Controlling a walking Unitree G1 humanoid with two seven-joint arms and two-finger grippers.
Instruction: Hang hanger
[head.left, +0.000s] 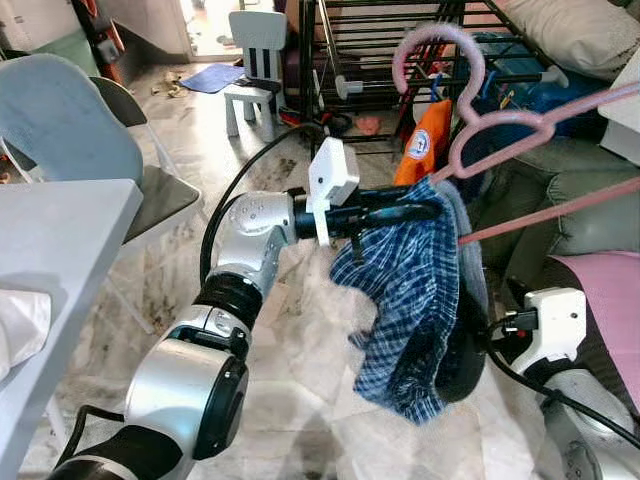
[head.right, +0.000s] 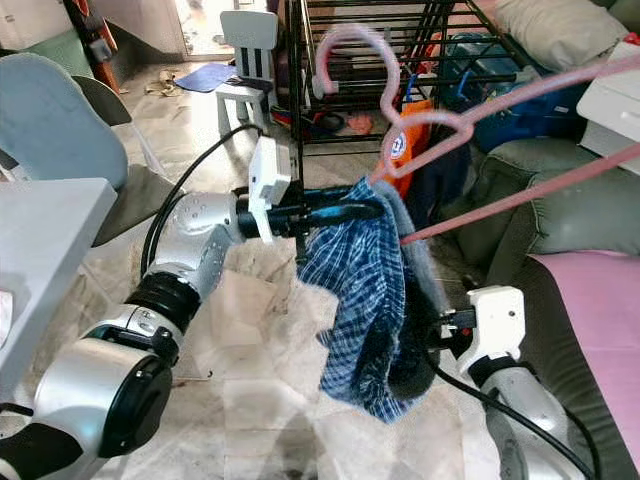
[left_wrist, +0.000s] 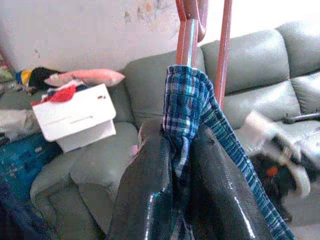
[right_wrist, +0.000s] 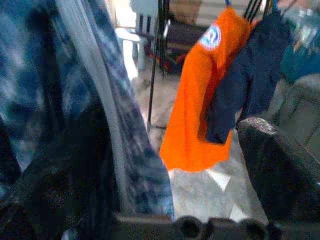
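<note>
While left gripper (head.left: 425, 210) fingers clamp blue plaid cloth (head.left: 410, 300) on pink plastic hanger (head.left: 500, 125), carry step.
Next: hook onto black metal rack (head.left: 400, 50); right gripper (head.left: 470, 345) fingers apart.

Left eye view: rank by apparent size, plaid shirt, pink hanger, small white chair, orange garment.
1. plaid shirt, held by the left gripper
2. pink hanger, long but thin, so close to the shirt
3. small white chair, farther away
4. orange garment, partly hidden
</note>
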